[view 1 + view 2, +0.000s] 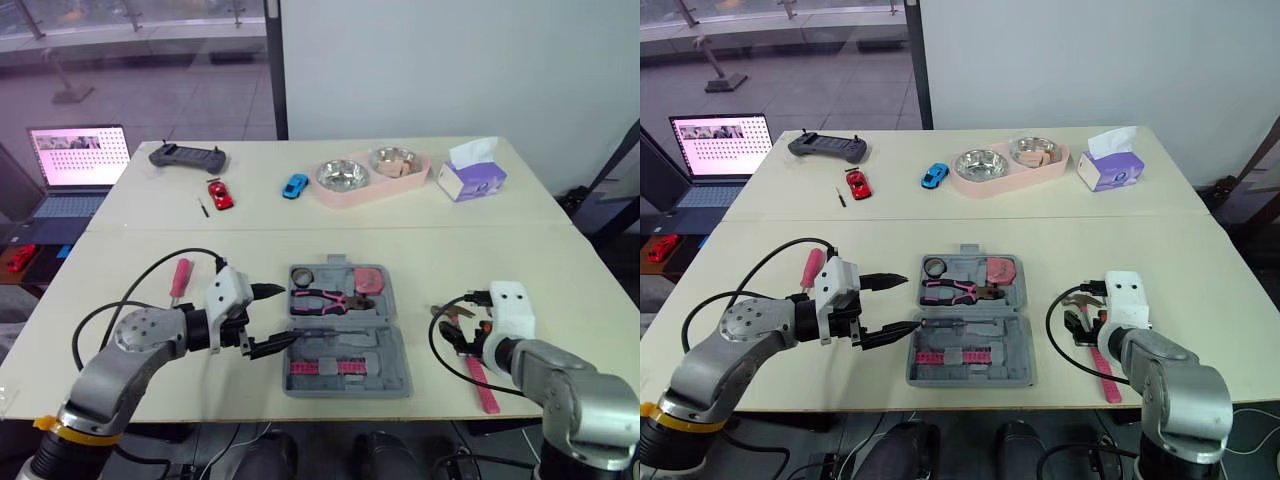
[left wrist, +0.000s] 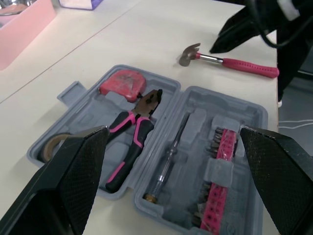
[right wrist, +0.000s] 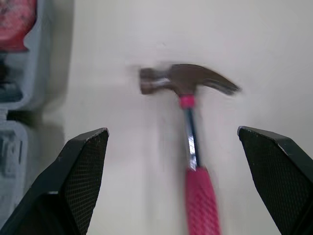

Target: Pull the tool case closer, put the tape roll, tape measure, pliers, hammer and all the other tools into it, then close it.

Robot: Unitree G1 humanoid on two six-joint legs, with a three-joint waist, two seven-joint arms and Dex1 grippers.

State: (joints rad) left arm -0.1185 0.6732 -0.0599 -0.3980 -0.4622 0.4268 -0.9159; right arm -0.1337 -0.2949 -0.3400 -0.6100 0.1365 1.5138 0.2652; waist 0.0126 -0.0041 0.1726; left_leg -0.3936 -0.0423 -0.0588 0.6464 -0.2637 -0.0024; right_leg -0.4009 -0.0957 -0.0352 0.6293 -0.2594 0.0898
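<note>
Hammer (image 3: 188,81) lies outside the tool case (image 1: 392,352); right gripper (image 3: 172,131), fingers spread above, must next pinch its handle.

**Cream table, tool case at its front**

Table (image 1: 480,250) carries an open grey tool case (image 1: 345,330). Hammer (image 2: 230,61) lies right of the case, pink-handled screwdriver (image 1: 179,278) left of it. Behind the case: red toy car (image 1: 220,193), blue toy car (image 1: 295,185), black controller (image 1: 187,156), pink bowl tray (image 1: 368,175), tissue box (image 1: 470,172).

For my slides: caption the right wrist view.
Open right gripper lined up on the pink-handled hammer beside the tool case.
</note>
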